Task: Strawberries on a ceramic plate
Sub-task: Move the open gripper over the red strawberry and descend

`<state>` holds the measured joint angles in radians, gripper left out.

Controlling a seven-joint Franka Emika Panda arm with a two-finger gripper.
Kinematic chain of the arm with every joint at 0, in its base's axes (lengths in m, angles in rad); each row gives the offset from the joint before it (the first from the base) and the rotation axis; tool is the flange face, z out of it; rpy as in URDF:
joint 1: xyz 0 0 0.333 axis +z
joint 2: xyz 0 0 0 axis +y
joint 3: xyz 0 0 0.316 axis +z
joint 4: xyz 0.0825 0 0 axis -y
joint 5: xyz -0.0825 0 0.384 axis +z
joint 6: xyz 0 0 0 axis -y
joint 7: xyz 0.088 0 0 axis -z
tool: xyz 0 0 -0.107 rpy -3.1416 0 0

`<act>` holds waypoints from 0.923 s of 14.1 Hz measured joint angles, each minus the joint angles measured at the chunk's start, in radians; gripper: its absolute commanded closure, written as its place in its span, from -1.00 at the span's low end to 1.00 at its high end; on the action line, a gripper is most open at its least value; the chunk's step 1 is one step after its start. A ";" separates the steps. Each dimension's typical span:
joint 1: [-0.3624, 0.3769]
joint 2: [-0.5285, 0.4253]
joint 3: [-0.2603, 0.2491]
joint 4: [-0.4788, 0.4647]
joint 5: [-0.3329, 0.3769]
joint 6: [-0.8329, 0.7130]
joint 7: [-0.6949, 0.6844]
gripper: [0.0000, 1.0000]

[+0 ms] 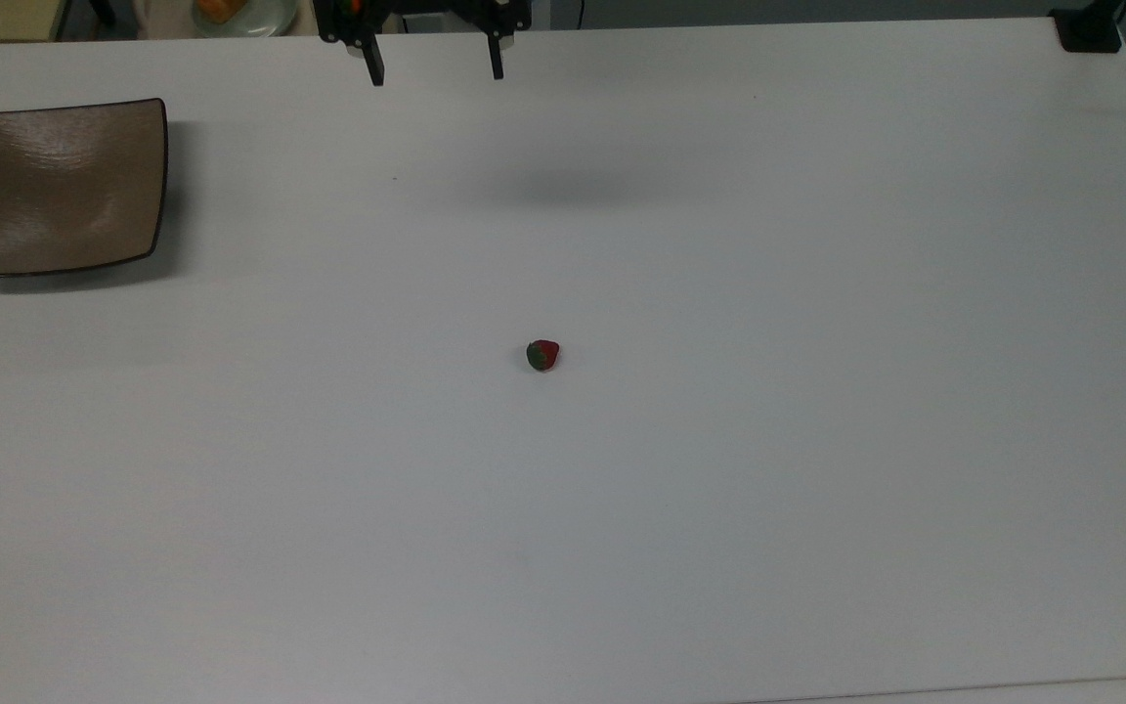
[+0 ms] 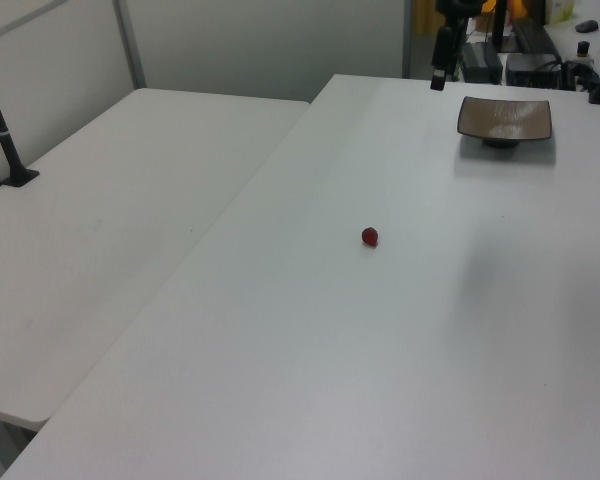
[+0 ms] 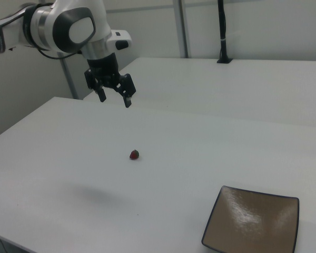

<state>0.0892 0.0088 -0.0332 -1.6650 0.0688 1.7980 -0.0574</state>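
A tiny red strawberry with a green cap lies alone near the middle of the white table; it also shows as a red dot in the left view and a small fruit in the right view. The square brown ceramic plate rests bare at the top view's left edge, at the far right in the left view and at the lower right in the right view. My gripper hangs open high above the table's far edge, well away from both; its black fingers hold nothing.
A pale green round dish with orange food sits beyond the table's far edge in the top view. A black post base stands at the top view's upper right corner. A second white table adjoins on the left view's left.
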 measured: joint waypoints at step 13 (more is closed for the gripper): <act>0.036 0.049 0.000 -0.002 0.000 0.021 0.001 -1.00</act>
<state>0.1248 0.0577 -0.0333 -1.6668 0.0688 1.8187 -0.0559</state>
